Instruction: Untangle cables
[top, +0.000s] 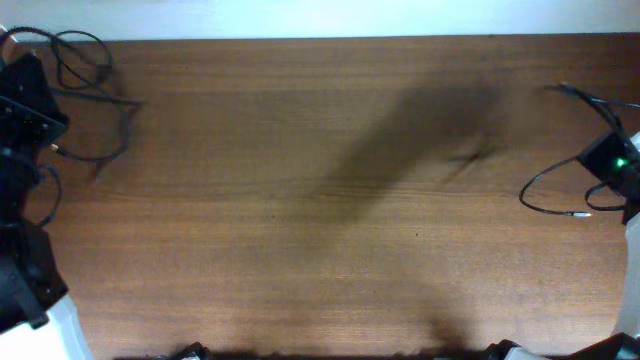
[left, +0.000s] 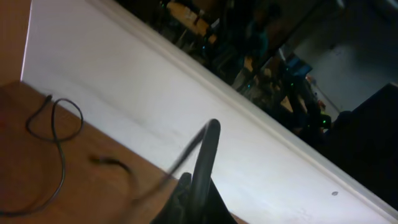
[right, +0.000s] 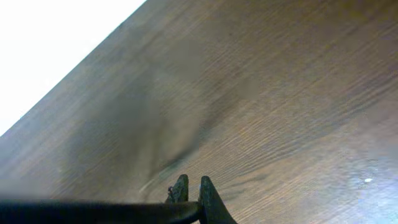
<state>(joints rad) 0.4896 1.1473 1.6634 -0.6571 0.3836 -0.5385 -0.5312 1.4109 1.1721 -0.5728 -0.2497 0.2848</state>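
Note:
Thin black cables are at both table ends. One loops at the back left corner (top: 82, 48) and another strand (top: 108, 150) curves beside my left arm (top: 25, 105). A third cable (top: 540, 195) loops beside my right arm (top: 612, 165), its plug end hanging in the air. In the left wrist view my left gripper (left: 200, 186) is shut on a black cable end (left: 211, 146) with a thin blurred strand trailing off. A cable loop (left: 57, 127) lies on the table beyond it. My right gripper (right: 190, 185) is shut low over the wood, with a black cable (right: 93, 211) running left from its jaws.
The brown wooden table (top: 320, 200) spans the overhead view, with a white wall (top: 320, 15) along its back edge. A broad shadow crosses the middle. The arm bases stand at the front left and front right corners.

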